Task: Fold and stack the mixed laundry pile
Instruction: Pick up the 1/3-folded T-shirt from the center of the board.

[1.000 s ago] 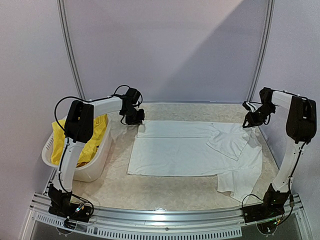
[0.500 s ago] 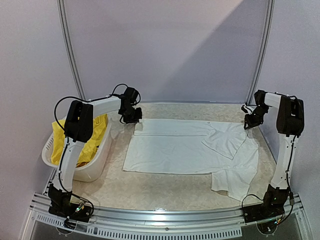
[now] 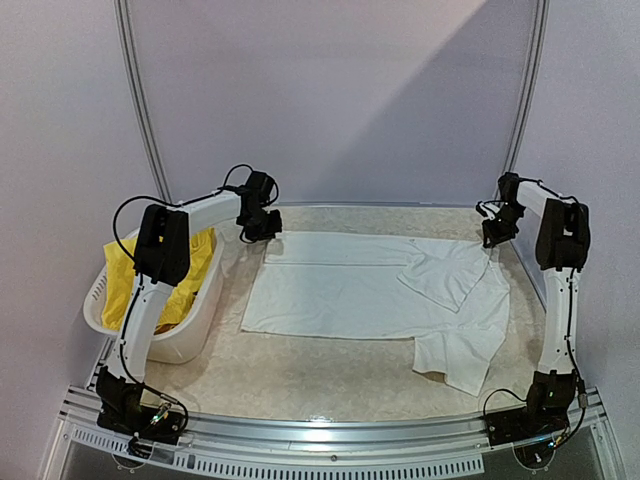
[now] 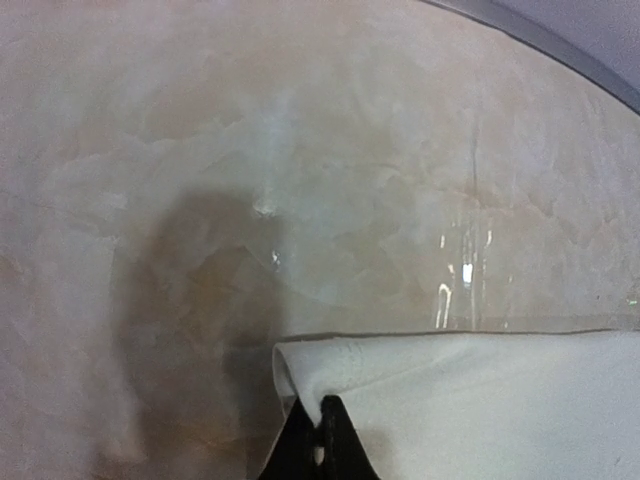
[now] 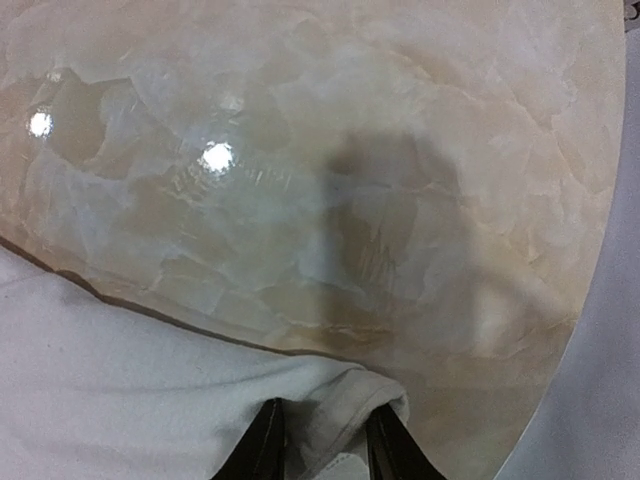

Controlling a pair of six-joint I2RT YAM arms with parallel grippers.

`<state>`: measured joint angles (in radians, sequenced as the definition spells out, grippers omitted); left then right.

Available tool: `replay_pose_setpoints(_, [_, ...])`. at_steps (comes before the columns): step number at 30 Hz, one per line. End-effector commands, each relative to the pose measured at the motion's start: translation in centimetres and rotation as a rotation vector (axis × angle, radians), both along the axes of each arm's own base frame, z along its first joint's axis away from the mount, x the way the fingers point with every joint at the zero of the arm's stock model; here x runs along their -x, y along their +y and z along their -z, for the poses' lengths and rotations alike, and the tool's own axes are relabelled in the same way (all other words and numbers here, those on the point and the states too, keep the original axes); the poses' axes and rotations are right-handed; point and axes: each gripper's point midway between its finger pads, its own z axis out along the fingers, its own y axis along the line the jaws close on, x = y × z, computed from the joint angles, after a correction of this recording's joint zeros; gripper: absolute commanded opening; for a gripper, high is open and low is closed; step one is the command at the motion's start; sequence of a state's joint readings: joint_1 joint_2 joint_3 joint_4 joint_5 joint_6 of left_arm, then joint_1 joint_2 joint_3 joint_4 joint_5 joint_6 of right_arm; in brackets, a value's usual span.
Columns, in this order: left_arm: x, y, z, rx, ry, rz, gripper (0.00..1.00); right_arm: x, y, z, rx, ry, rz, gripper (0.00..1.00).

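White cotton is pinched at two far corners. The left gripper (image 4: pixel 322 440) is closed tight on one corner of the white T-shirt (image 3: pixel 350 290); a bunched fold of the same shirt is clamped between the fingers of the right gripper (image 5: pixel 325 445). The shirt is spread nearly flat across the middle of the table (image 3: pixel 300 385), with its far edge held near the back rim, one sleeve turned in and the near right part rumpled. No fold is judged complete and no stack is begun. The yellow shorts (image 3: pixel 195 265) are heaped in the basket (image 3: pixel 190 345) at the left; other garments are not seen.
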<state>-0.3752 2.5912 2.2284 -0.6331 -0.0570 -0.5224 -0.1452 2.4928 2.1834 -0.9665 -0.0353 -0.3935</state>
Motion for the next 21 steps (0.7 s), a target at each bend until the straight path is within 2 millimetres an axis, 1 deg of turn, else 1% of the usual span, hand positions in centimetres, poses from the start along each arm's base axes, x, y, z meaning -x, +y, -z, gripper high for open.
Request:
replay_pose_setpoints(1, [-0.8, 1.6, -1.7, -0.016, -0.030, -0.019, 0.11, 0.2, 0.4, 0.0, -0.023, 0.015, 0.012, 0.29])
replay_pose_setpoints(3, [-0.8, 1.2, -2.9, -0.007, -0.051, -0.004, 0.19, 0.4, 0.9, -1.0, -0.049, 0.005, 0.016, 0.29])
replay_pose_setpoints(4, [-0.7, 1.0, -3.7, -0.010, -0.064, 0.002, 0.22, 0.5, 1.1, -2.2, -0.058, -0.014, 0.016, 0.29])
replay_pose_setpoints(5, [-0.6, 0.8, -4.6, -0.013, -0.081, 0.009, 0.25, 0.8, 1.3, -2.8, -0.070, -0.021, 0.016, 0.30])
replay_pose_setpoints(6, [-0.4, 0.5, -5.5, -0.014, -0.100, 0.021, 0.28, 1.0, 1.5, -3.9, -0.080, -0.043, 0.016, 0.30])
replay_pose_setpoints(7, [-0.3, 0.1, -6.7, -0.021, -0.125, 0.030, 0.32, 1.4, 1.8, -4.6, -0.088, -0.055, 0.012, 0.31])
replay_pose_setpoints(8, [0.0, -0.2, -7.7, -0.035, -0.144, 0.040, 0.35, 1.8, 2.0, -6.7, -0.093, -0.094, 0.008, 0.33])
replay_pose_setpoints(9, [0.2, -0.5, -9.1, -0.051, -0.171, 0.055, 0.37, 2.1, 2.3, -8.4, -0.098, -0.129, 0.001, 0.35])
replay_pose_setpoints(10, [0.4, -1.0, -10.4, -0.060, -0.195, 0.071, 0.38, 2.9, 2.7, -9.0, -0.112, -0.137, -0.012, 0.36])
replay_pose_setpoints(11, [0.7, -1.6, -11.8, -0.072, -0.220, 0.088, 0.39, 3.6, 3.3, -11.2, -0.128, -0.176, -0.033, 0.37])
replay_pose_setpoints(12, [1.1, -2.2, -13.3, -0.083, -0.247, 0.108, 0.40, 4.6, 3.9, -11.7, -0.152, -0.179, -0.054, 0.38])
replay_pose_setpoints(13, [1.6, -2.9, -14.6, -0.095, -0.272, 0.129, 0.41, 5.7, 4.7, -12.7, -0.177, -0.196, -0.092, 0.39])
replay_pose_setpoints(14, [2.3, -3.7, -15.9, -0.109, -0.294, 0.158, 0.42, 6.9, 5.5, -13.1, -0.205, -0.200, -0.121, 0.39])
replay_pose_setpoints(16, [3.8, -5.3, -18.0, -0.137, -0.334, 0.210, 0.43, 10.5, 7.4, -14.4, -0.263, -0.213, -0.194, 0.40])
replay_pose_setpoints(17, [4.8, -6.1, -18.9, -0.147, -0.350, 0.242, 0.43, 12.1, 8.3, -14.3, -0.285, -0.206, -0.251, 0.41])
replay_pose_setpoints(18, [5.8, -7.1, -19.4, -0.157, -0.359, 0.276, 0.43, 14.1, 9.3, -15.2, -0.298, -0.219, -0.309, 0.42])
replay_pose_setpoints(19, [6.9, -8.0, -19.8, -0.169, -0.366, 0.309, 0.44, 15.8, 10.0, -14.8, -0.315, -0.202, -0.349, 0.43])
replay_pose_setpoints(20, [8.0, -8.8, -20.0, -0.183, -0.373, 0.338, 0.44, 17.5, 10.8, -15.0, -0.318, -0.202, -0.410, 0.43])
replay_pose_setpoints(21, [9.2, -9.5, -19.9, -0.196, -0.372, 0.369, 0.44, 19.3, 11.5, -14.5, -0.337, -0.178, -0.447, 0.43])
